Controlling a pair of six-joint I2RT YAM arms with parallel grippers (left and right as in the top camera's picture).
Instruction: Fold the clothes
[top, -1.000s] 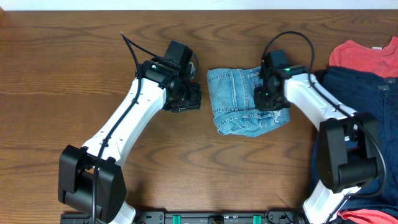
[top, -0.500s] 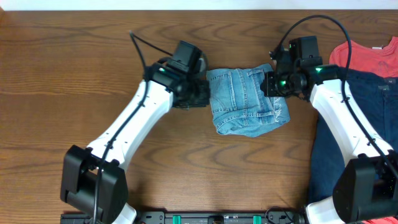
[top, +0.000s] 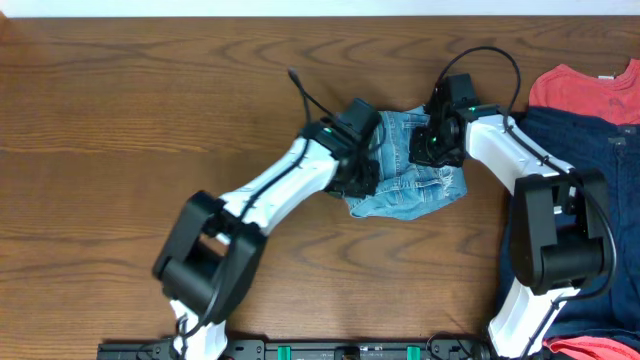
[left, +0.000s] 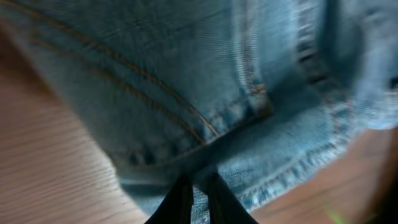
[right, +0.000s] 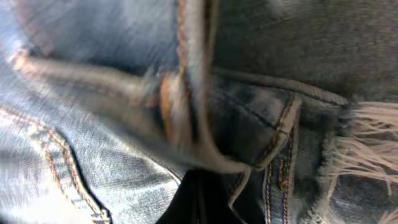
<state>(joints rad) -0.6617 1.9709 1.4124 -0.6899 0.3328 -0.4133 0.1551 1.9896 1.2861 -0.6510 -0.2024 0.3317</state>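
The light blue denim jeans (top: 412, 190) lie folded into a small bundle at the table's middle. My left gripper (top: 362, 176) is over the bundle's left part; in the left wrist view its fingertips (left: 198, 186) are nearly closed against the denim (left: 186, 74) at the bundle's edge. My right gripper (top: 432, 150) rests on the bundle's upper right part. In the right wrist view its shut fingers (right: 202, 193) sit under a thick seam fold of the jeans (right: 93, 93), beside a frayed hem (right: 367, 143).
A red garment (top: 585, 92) and a dark navy garment (top: 575, 150) lie piled at the table's right edge, close to my right arm. Another reddish piece (top: 600, 348) shows at the bottom right corner. Bare wood table (top: 120, 120) spreads to the left.
My left gripper has moved right, from beside the bundle's left edge onto the jeans. My right gripper swung out to the right, then came back onto the bundle's upper right.
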